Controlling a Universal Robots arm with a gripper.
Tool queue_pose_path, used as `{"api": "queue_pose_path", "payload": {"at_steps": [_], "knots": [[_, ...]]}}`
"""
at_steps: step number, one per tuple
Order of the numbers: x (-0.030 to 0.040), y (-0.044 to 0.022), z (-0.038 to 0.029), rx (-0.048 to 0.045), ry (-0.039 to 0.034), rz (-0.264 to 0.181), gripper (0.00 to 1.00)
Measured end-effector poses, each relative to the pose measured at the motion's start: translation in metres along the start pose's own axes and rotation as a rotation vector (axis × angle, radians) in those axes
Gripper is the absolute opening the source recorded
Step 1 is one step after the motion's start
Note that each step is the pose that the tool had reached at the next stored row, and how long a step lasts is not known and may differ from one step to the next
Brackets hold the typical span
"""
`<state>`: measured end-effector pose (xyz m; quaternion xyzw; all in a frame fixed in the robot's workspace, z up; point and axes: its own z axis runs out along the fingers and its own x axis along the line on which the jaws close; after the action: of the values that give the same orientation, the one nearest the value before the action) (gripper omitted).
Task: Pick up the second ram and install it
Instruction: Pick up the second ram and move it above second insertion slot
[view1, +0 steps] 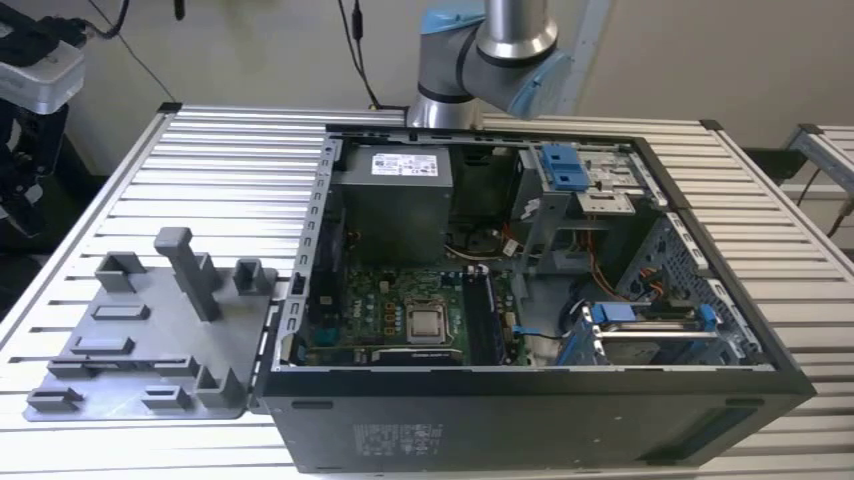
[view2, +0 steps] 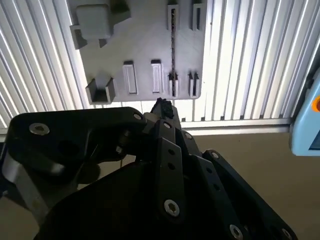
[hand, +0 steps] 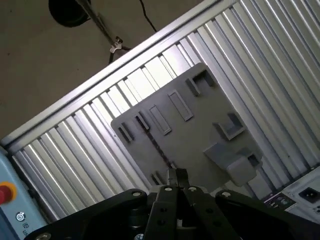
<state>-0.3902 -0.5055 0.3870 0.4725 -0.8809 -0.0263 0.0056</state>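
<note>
1. Table (view1: 200, 150): ribbed aluminium slats, carrying the case and the tray
2. Computer case (view1: 534, 410): black tower lying on its side, side panel off, interior open to the exterior view; grey power supply box at the far end, blue-tabbed drive bays toward the exterior view's right
3. Robot arm (view1: 494, 45): grey and pale blue joints, rising behind the far edge of the case
4. Tray (view1: 147, 350): flat grey plastic holder with upright posts and slotted blocks, lying just beside the case on the exterior view's left
5. Motherboard (view1: 380, 300): green, on the case floor
6. Gripper (hand: 176, 176): black, above the tray in both wrist views, clear of it; fingers (hand: 181, 176) drawn together, nothing between them
7. Second ram (view2: 173, 50): thin dark stick standing on its edge in the tray's slotted blocks, in line with the fingertips in the second wrist view
8. Processor chip (view1: 427, 323): square, silver, seated on the motherboard
</note>
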Motion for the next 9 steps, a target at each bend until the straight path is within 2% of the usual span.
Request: {"api": "queue_pose_path", "payload": {"at_steps": [9], "knots": [[0.0, -0.0001, 0.0013, -0.0022, 0.0076, -0.147, 0.11]]}}
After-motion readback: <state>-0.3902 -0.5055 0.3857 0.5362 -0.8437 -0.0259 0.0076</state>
